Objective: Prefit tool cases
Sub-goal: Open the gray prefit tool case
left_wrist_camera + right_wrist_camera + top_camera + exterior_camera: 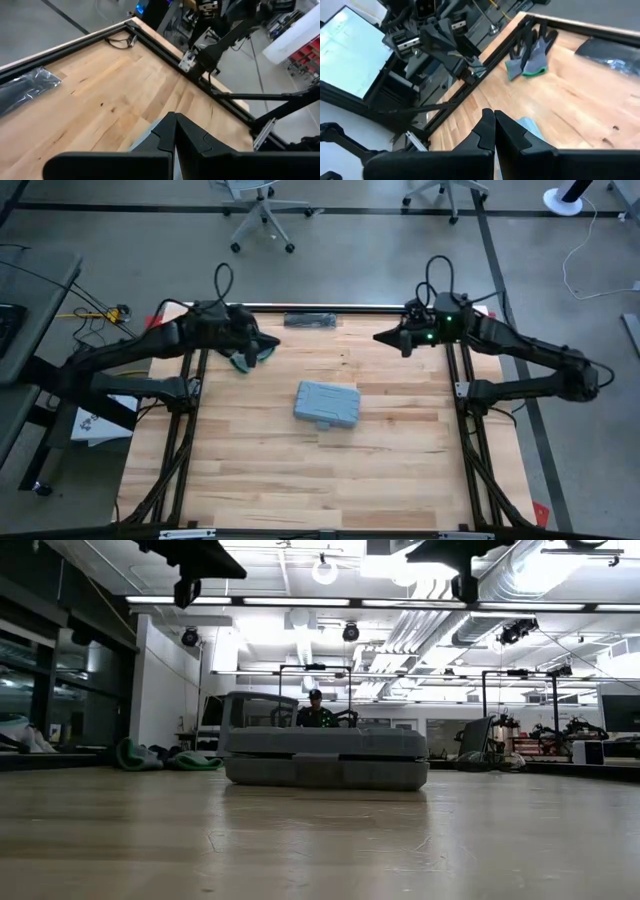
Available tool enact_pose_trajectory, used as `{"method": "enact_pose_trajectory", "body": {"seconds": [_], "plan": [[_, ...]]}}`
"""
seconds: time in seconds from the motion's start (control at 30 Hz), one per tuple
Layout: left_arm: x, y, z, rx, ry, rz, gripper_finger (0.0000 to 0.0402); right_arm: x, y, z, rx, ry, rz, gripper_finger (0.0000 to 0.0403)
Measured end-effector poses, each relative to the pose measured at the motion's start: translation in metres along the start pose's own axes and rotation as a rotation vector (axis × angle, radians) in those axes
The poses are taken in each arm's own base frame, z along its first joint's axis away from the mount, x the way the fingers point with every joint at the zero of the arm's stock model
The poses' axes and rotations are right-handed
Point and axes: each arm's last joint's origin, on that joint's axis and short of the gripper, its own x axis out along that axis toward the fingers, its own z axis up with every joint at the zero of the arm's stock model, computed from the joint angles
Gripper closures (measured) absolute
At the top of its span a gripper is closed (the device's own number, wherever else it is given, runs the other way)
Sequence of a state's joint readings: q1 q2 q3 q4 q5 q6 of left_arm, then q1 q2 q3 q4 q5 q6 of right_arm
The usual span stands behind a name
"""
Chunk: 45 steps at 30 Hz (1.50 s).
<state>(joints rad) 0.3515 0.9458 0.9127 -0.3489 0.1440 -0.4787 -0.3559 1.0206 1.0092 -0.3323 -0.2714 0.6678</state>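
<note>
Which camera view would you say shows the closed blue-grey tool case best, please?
The high view: the tool case lies whole and unobstructed mid-table, ribbed shell up. The low view shows only its side edge, closed. Each wrist view catches just a corner of it behind that arm's own fingers, as in the right wrist view.

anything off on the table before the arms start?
Mostly tidy. The tool case lies closed mid-table, slightly skewed to the edges. Dark gloves lie loose under the left gripper, near the far edge.
</note>
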Motion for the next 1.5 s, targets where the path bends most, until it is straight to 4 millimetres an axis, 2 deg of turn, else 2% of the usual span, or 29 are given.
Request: {"method": "enact_pose_trajectory", "body": {"seconds": [0.2,0.7,0.83,1.0,1.2,1.37,1.5], "plan": [[0.008,0.002,-0.002,0.021,0.024,0.012,0.0401,0.004,0.004,-0.004,-0.005,0.005,-0.011,0.0403],[0.009,0.002,-0.002,0.059,0.027,0.012,0.0401,0.004,0.003,-0.004,0.001,-0.036,-0.061,0.0403],[0.014,-0.002,-0.006,0.069,0.054,0.003,0.0401,0.010,0.001,-0.009,0.005,0.005,-0.094,0.0403],[0.031,-0.008,-0.021,0.086,0.168,0.005,0.0401,0.035,-0.005,-0.034,-0.017,0.074,-0.192,0.0403],[0.055,-0.015,-0.049,0.177,0.322,0.097,0.0401,0.072,-0.018,-0.077,-0.002,0.176,-0.301,0.0403],[0.068,-0.021,-0.063,0.219,0.396,0.094,0.0401,0.089,-0.030,-0.109,0.031,0.212,-0.336,0.0403],[0.080,-0.018,-0.073,0.234,0.449,0.136,0.0402,0.094,-0.041,-0.136,0.099,0.201,-0.335,0.0403]]}}
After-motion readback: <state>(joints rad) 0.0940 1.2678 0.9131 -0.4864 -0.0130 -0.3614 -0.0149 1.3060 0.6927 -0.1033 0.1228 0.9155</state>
